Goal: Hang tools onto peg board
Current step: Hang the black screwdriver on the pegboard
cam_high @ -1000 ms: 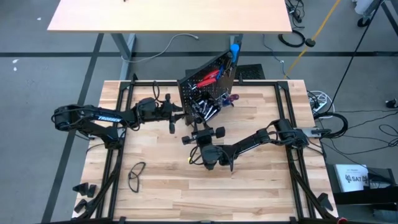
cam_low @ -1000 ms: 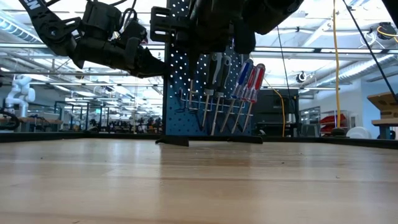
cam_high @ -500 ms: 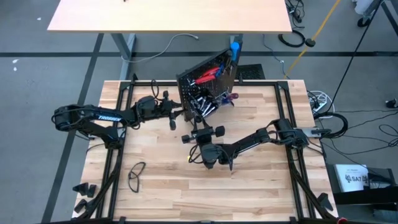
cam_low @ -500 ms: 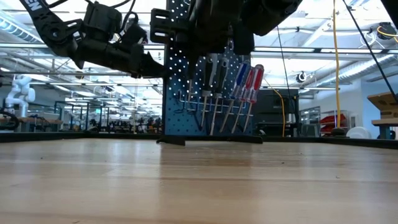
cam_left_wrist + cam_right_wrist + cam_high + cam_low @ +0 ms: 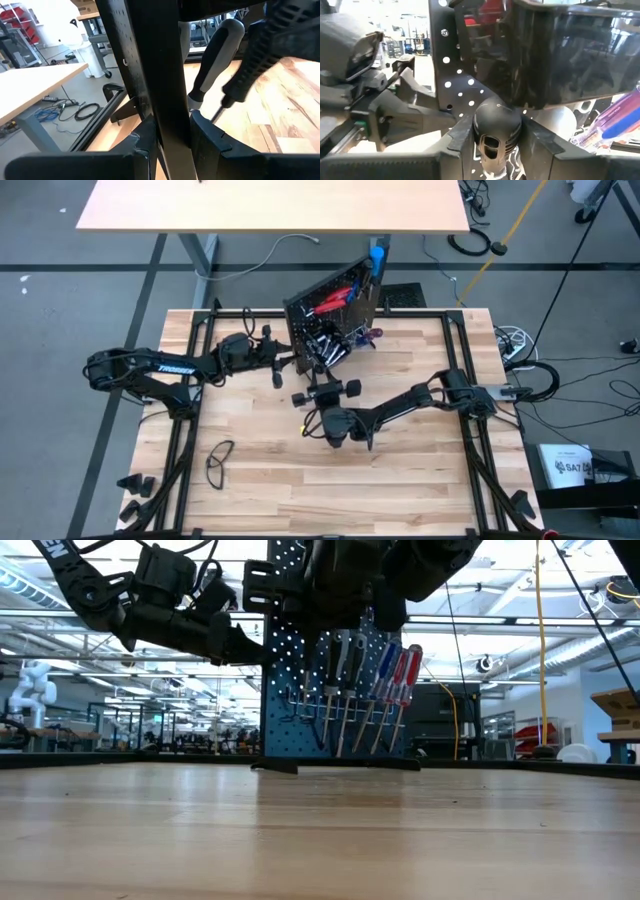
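Observation:
The black peg board (image 5: 328, 315) stands upright at the table's far middle. Screwdrivers with black, blue and red handles (image 5: 398, 670) hang on its front, and red-handled pliers (image 5: 335, 302) on it too. My left gripper (image 5: 283, 367) is shut on the board's left edge. My right gripper (image 5: 325, 388) hovers just in front of the board, shut on a black ribbed-handled screwdriver (image 5: 496, 127). That screwdriver also shows in the left wrist view (image 5: 265, 50), beside a hanging black-and-grey handle (image 5: 215, 55). My left gripper pinches the peg board's left upright edge (image 5: 172, 117) between its two fingers, one on each face. The fingers come level from the table's left. The board stands upright on its foot. My right gripper pinches the screwdriver's black handle (image 5: 495, 117) between its two fingers, reaching level toward the board. The screwdriver is clear of the table, tilted, with its thin shaft (image 5: 218, 111) slanting down.
A small black bin (image 5: 560, 60) is fixed to the board, right in front of my right gripper. A pair of glasses (image 5: 218, 460) lies on the near left of the wooden table (image 5: 420, 480). A second table (image 5: 270, 205) stands beyond the far edge.
My left gripper has swung slightly toward the far edge, and the peg board's left edge has turned a little with it. My right gripper has kept its hold on the screwdriver in front of the board.

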Available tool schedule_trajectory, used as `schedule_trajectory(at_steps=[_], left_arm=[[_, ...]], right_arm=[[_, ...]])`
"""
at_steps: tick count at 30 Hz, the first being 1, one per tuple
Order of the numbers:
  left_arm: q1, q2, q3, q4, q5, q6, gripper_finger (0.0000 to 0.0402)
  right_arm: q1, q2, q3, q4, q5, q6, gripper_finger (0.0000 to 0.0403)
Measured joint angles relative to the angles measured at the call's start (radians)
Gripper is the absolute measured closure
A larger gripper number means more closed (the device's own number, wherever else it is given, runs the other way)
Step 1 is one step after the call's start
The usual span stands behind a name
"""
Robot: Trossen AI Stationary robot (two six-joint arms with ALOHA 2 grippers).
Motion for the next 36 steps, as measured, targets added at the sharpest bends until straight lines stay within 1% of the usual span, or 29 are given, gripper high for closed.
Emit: schedule_trajectory(at_steps=[15,21,25,28,31,33,36], left_arm=[[-0.019,0.000,0.002,0.005,0.031,0.063,0.0317],[-0.006,0.000,0.001,0.003,0.030,0.027,0.0317],[0.000,-0.001,0.000,-0.005,0.021,0.001,0.0317],[-0.001,-0.001,0.000,-0.012,0.019,-0.001,0.0317],[-0.001,-0.002,0.002,-0.021,0.019,-0.001,0.0317],[-0.001,-0.002,0.002,-0.027,0.019,-0.001,0.0317],[-0.001,-0.002,0.002,-0.030,0.019,-0.002,0.0317]], right_arm=[[-0.012,0.000,0.000,0.052,0.001,-0.004,0.0293],[-0.014,0.000,0.000,0.119,0.007,-0.089,0.0293],[-0.014,0.000,0.000,0.110,0.008,-0.117,0.0293],[-0.013,0.000,0.000,0.077,0.008,-0.092,0.0293],[-0.013,0.000,0.000,0.033,0.002,-0.023,0.0293],[-0.013,0.000,0.000,0.025,-0.024,0.022,0.0293],[-0.013,0.000,0.000,0.019,-0.029,0.051,0.0293]])
